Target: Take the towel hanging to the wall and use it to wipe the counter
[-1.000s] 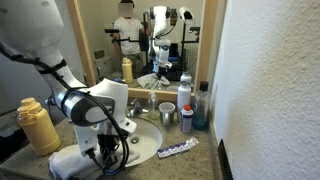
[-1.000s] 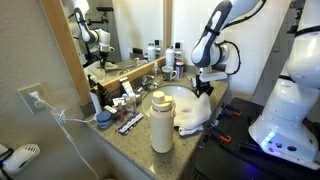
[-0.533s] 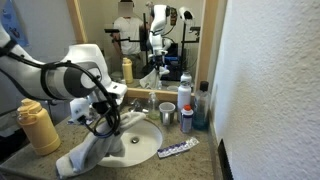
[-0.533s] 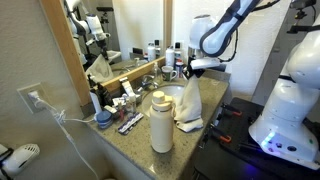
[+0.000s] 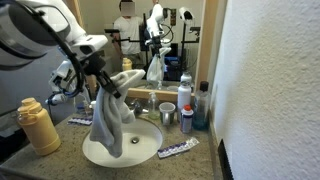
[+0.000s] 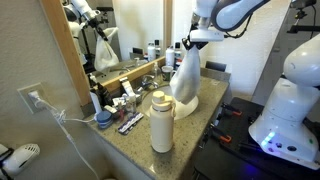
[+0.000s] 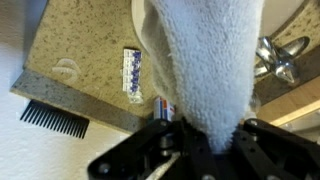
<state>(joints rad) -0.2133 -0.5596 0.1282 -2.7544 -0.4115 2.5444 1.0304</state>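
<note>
In an exterior view, my claw (image 5: 97, 78) pinches the top of the towel (image 5: 108, 122). The towel hangs straight below my fingertips with its long axis vertical, and its lower end is over the sink basin (image 5: 150, 140).

In an exterior view from another angle, my claw (image 6: 190, 43) sits high above the counter (image 6: 135, 130). The towel (image 6: 185, 82) drapes directly beneath it. Its bottom folds do not touch the granite.

In the wrist view, the towel (image 7: 205, 70) runs away from my clamped jaws towards the speckled counter (image 7: 80, 50) underneath. I judge that wiping calls for lowering straight down.
</note>
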